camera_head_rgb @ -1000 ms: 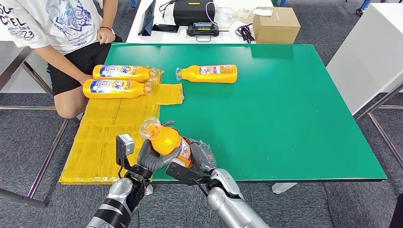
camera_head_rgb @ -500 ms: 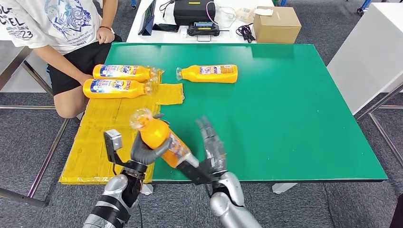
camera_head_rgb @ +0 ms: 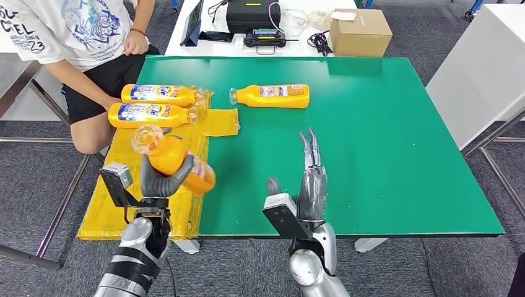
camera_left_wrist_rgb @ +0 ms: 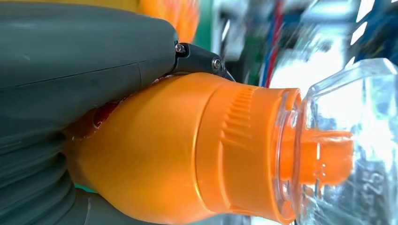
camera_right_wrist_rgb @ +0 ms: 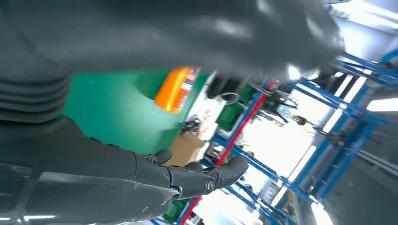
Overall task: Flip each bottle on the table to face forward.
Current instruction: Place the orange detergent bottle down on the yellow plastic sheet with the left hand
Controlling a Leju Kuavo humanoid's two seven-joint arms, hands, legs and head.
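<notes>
A: Orange plastic bottle with a clear cap (camera_head_rgb: 174, 162) is up off the green desk (camera_head_rgb: 371, 154), and the left hand (camera_head_rgb: 162, 179) has it! Grey fingers (camera_head_rgb: 181, 177) wrap round the body below the neck.

B: Where does it sit in that grip?

A: Tilted, cap end pointing up and away to the left, base end sticking out to the right past the fingers. It hangs above the yellow mat (camera_head_rgb: 133, 179) on the desk's left edge. From the wrist camera the thick grey thumb (camera_left_wrist_rgb: 84, 61) presses on the bottle's shoulder, with the ribbed orange collar and the clear cap (camera_left_wrist_rgb: 347, 145) jutting well clear of the hand.

B: And the right hand (camera_head_rgb: 309, 185)?

A: Holding nothing. Its fingers are stretched out straight, close together and pointing forward over the green surface near the front edge, well apart from the held bottle.

B: The other bottles?

A: Three more lie on their sides further back. Two orange bottles with blue labels (camera_head_rgb: 162, 94) (camera_head_rgb: 150, 115) rest side by side at the mat's far end, caps to the right. A third orange bottle (camera_head_rgb: 271, 96) lies on the green just beside them, cap to the left. A person in a white printed shirt (camera_head_rgb: 68, 25) sits at the far left corner.
</notes>
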